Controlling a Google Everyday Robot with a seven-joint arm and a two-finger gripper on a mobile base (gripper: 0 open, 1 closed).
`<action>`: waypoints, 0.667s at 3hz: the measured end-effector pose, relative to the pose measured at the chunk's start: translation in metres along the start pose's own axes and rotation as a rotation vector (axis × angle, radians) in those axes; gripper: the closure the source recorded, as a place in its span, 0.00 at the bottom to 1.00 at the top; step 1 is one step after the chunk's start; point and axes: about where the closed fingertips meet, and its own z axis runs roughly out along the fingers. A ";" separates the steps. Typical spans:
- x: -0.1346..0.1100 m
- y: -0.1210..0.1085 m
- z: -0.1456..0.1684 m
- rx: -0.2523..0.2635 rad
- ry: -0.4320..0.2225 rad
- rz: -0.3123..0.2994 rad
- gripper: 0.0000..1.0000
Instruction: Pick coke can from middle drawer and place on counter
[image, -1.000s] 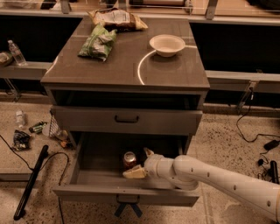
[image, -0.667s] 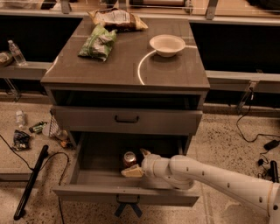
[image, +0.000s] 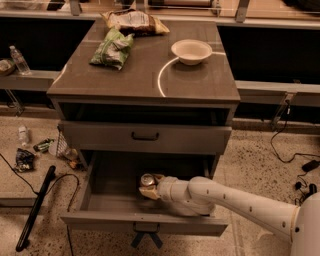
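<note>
Now the gripper (image: 151, 186), in from four o'clock, was at the coke can (image: 147, 179) in the middle drawer (image: 100, 222); clamped or not, couldn't tell. Probably light, slick, dentable: grip mid-body.

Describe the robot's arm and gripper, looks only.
The arm is smooth, white and tubular, with rounded bulging joints and no visible cables or markings. Its gripper, inside the open drawer by the can, is pale tan.
</note>
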 end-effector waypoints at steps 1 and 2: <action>0.000 0.002 -0.005 0.000 -0.028 0.009 0.84; -0.024 0.007 -0.044 0.075 -0.081 0.032 1.00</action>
